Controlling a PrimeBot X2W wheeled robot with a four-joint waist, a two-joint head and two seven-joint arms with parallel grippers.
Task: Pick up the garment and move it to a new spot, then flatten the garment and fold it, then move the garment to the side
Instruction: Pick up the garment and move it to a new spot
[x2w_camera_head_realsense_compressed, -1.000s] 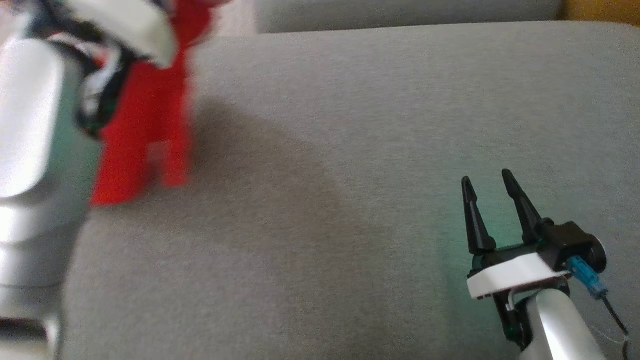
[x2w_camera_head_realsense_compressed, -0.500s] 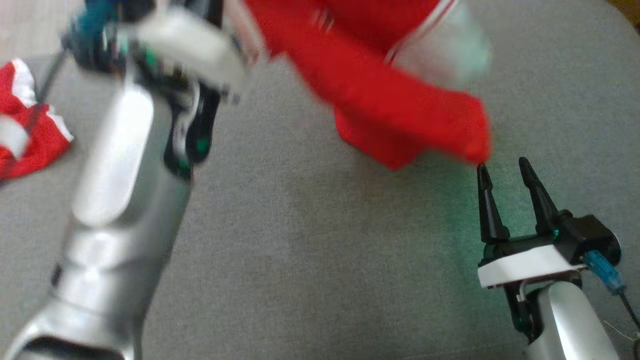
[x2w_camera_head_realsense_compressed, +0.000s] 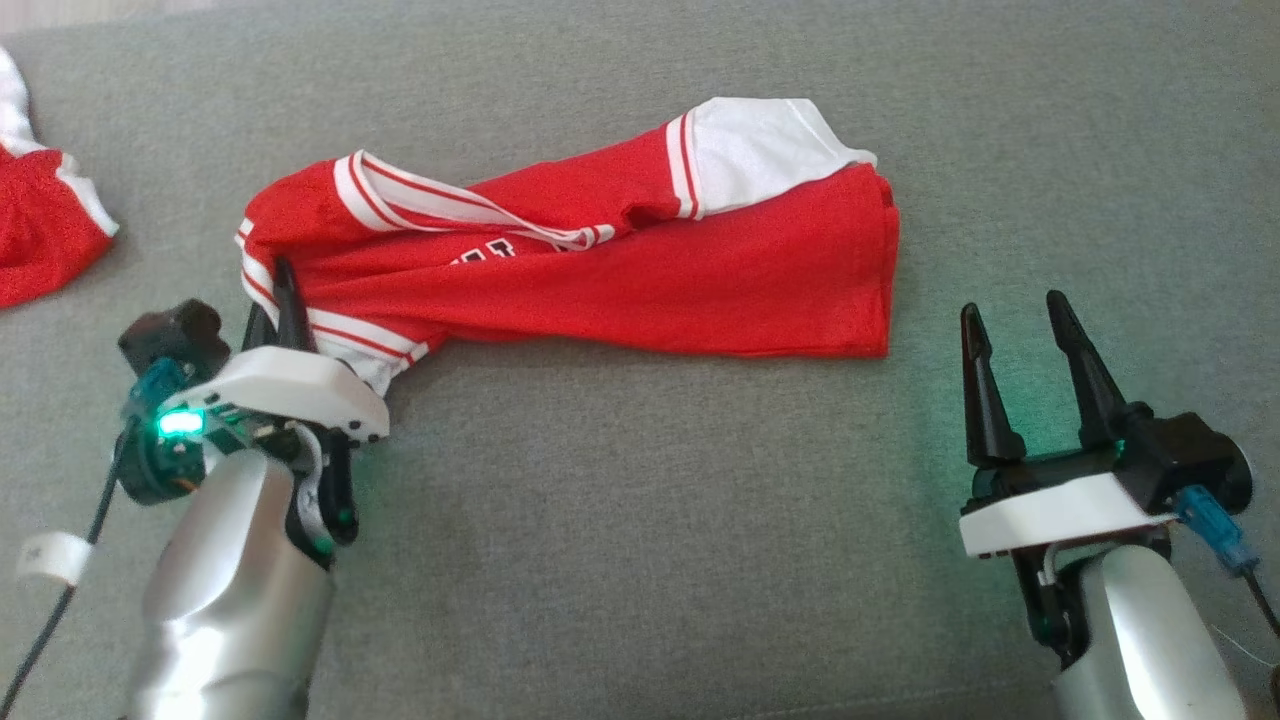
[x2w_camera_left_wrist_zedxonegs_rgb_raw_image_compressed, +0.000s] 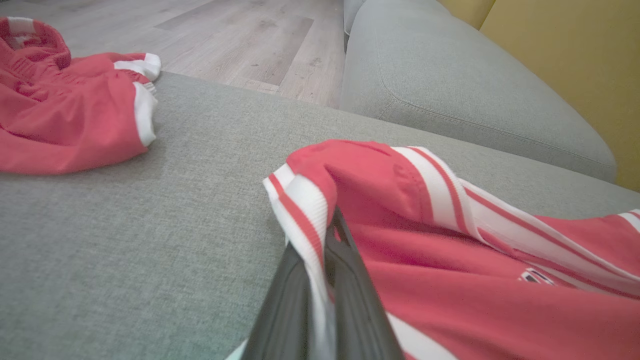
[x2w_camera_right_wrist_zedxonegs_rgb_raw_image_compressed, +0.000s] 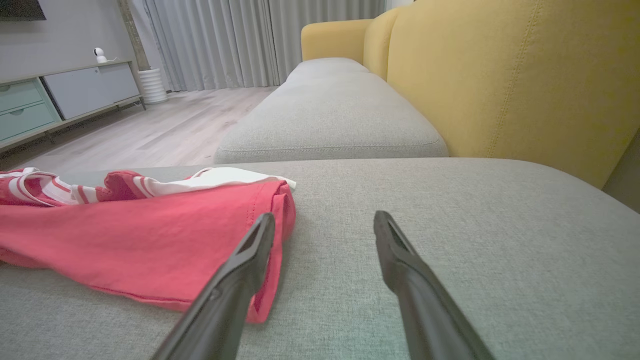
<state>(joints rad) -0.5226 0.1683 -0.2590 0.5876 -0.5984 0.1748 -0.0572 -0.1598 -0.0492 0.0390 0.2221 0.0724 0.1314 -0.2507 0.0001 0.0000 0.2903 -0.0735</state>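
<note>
Grey sofa cushion (x2w_camera_head_realsense_compressed: 640, 560) underneath, and the red jersey (x2w_camera_head_realsense_compressed: 650, 280) lies bunched lengthwise across the upper middle of the head view. Lower left, the left end effector (x2w_camera_head_realsense_compressed: 281, 280) is clenched on its striped trim. Lower right, the right end effector (x2w_camera_head_realsense_compressed: 1012, 305) gapes empty near the hem. The fabric looks light, limp and slippery, so I'd pinch hemmed corners.

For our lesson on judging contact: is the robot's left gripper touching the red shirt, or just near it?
Touching. The left wrist view shows the left gripper shut on the red shirt's striped edge, cloth pinched between its fingers.
</note>
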